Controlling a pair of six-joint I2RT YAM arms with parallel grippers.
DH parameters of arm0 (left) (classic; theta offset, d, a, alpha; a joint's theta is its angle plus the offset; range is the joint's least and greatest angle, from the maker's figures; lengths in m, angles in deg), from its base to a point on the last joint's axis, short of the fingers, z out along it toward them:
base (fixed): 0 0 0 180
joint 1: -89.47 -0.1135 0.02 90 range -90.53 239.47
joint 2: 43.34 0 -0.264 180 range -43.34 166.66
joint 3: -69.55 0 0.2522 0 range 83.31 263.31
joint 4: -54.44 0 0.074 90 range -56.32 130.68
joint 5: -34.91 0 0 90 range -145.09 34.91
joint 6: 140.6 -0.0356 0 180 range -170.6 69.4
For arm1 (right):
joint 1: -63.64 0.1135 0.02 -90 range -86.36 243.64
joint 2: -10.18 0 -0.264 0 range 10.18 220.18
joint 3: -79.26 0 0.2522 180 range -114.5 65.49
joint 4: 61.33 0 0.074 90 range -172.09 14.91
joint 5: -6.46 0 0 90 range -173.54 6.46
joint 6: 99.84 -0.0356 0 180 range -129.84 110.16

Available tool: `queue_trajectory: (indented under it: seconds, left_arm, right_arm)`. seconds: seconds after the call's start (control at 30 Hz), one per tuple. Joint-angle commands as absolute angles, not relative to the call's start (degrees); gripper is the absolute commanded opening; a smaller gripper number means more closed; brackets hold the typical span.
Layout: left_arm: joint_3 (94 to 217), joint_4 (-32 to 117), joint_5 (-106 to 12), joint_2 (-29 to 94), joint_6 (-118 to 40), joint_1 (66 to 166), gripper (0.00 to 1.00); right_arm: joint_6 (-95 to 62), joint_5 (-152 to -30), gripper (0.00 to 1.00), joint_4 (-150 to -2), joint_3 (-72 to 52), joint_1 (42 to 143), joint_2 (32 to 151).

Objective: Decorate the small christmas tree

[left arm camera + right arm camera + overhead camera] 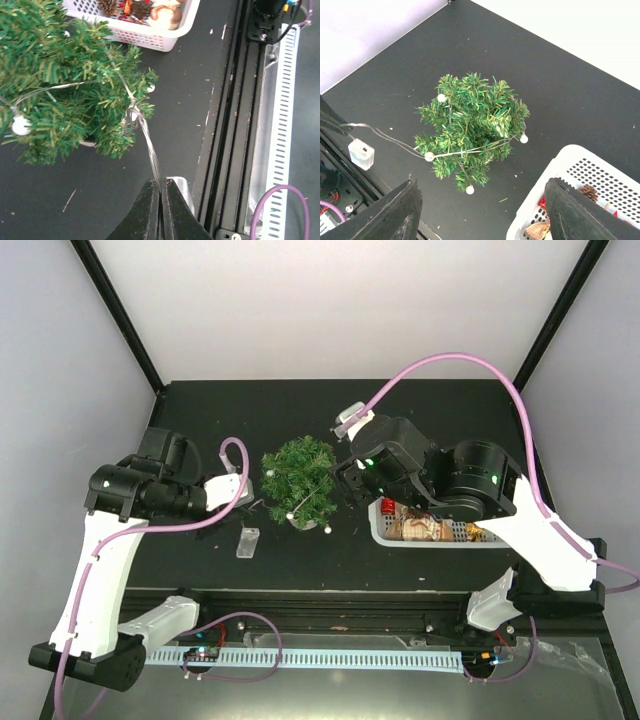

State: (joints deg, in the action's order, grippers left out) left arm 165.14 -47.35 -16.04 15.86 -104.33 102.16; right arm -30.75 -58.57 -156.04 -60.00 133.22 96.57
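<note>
The small christmas tree (299, 480) stands upright mid-table, a bushy green fir also seen in the left wrist view (60, 90) and from above in the right wrist view (472, 125). A thin silver light string (150, 145) with small white bulbs (429, 156) is draped over its branches. My left gripper (161, 186) sits just left of the tree, shut on the loose end of that wire. My right gripper (482, 186) hovers above the tree's right side, open with nothing between its fingers.
A white plastic basket (384, 534) of ornaments, pine cones among them, lies right of the tree (555, 170). The string's small clear battery box (247, 541) hangs in the air from the wire in my left gripper. A metal rail runs along the near edge.
</note>
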Motion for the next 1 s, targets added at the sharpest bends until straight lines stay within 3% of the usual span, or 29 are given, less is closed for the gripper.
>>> queue_trajectory:
  seconds: [0.0,0.6,0.97]
  left_arm:
    - [165.55,-48.39,-16.55,14.72,-108.04,98.91,0.02]
    - [173.21,-48.07,-19.52,27.36,-121.17,83.07,0.02]
    - [180.26,-38.64,-23.33,39.44,-117.62,82.52,0.02]
  right_arm:
    - [-31.11,-57.25,0.69,-154.06,-58.79,132.75,95.45]
    - [-31.18,-57.60,0.69,-153.31,-56.80,132.20,94.39]
    - [-31.38,-57.79,0.69,-152.55,-55.67,131.87,94.47]
